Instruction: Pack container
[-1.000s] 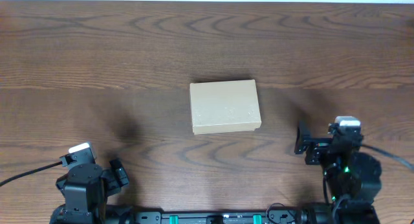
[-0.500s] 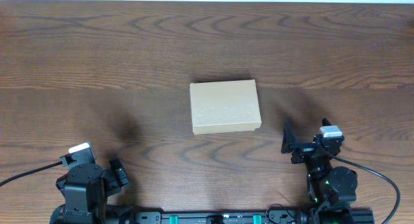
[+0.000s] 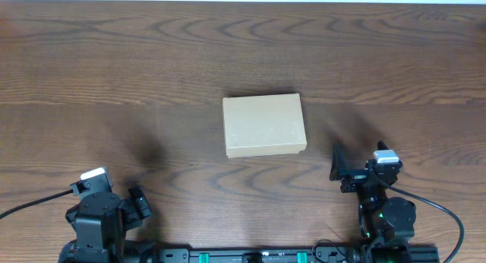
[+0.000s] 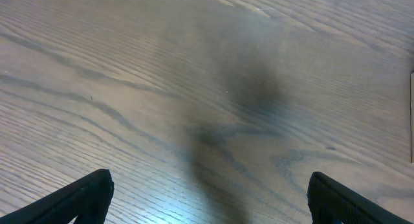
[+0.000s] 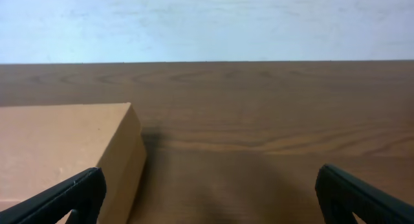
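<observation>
The container (image 3: pixel 264 125) is a small tan cardboard box with its lid shut, lying flat at the middle of the wooden table. In the right wrist view the container (image 5: pixel 65 153) fills the lower left. My right gripper (image 3: pixel 343 169) sits near the front edge, to the right of and nearer than the box, open and empty; its fingertips (image 5: pixel 210 195) are wide apart. My left gripper (image 3: pixel 139 204) rests at the front left, far from the box, open and empty over bare wood (image 4: pixel 207 198).
The dark wooden table (image 3: pixel 114 73) carries only the box. A pale wall (image 5: pixel 207 23) lies beyond the table's far edge. A sliver of the box's edge (image 4: pixel 411 114) shows at the right border of the left wrist view.
My right arm has lowered, its gripper shifting slightly left. The left arm and the box have not moved.
</observation>
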